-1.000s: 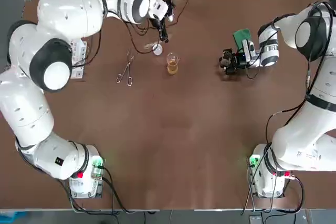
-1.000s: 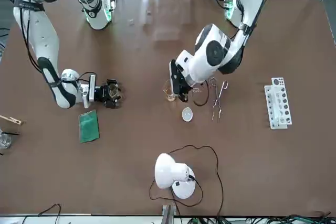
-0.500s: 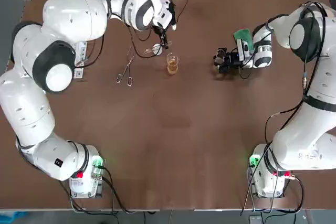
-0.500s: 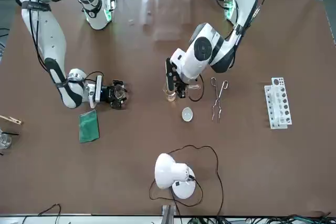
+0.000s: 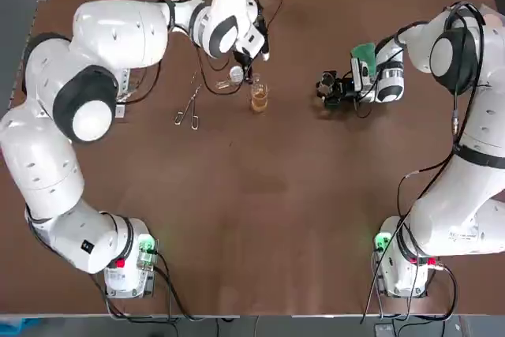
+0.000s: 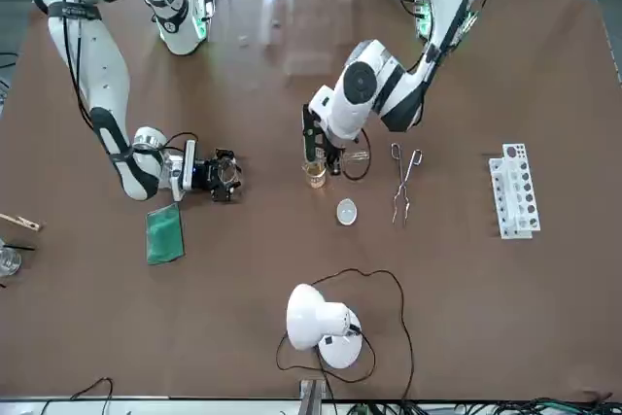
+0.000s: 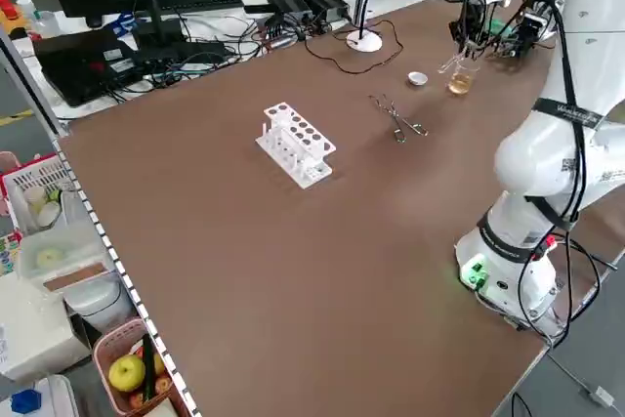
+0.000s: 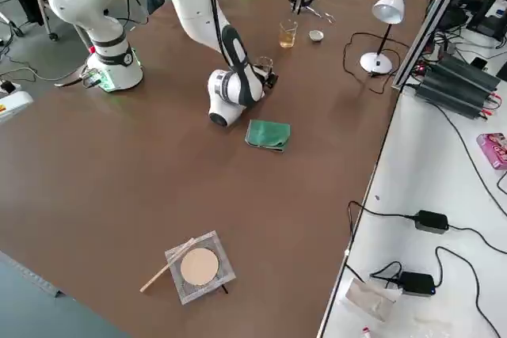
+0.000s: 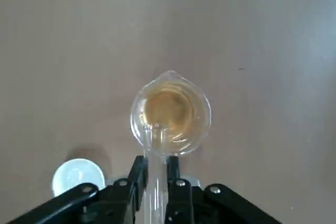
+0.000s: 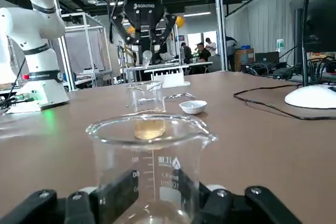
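Left claw (image 9: 156,170) grips tube (image 9: 156,199) above amber beaker (image 9: 170,113); right claw (image 10: 156,199) clasps empty beaker (image 10: 152,148)

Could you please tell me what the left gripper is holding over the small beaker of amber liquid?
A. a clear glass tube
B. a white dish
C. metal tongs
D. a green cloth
A: in the left wrist view the left gripper is shut on a clear glass tube that reaches over the beaker.

Both arms reach far across, fingers clamped.
Left gripper (image 9: 155,163) points straight down; right gripper (image 5: 327,89) lies low and level, aimed leftward.
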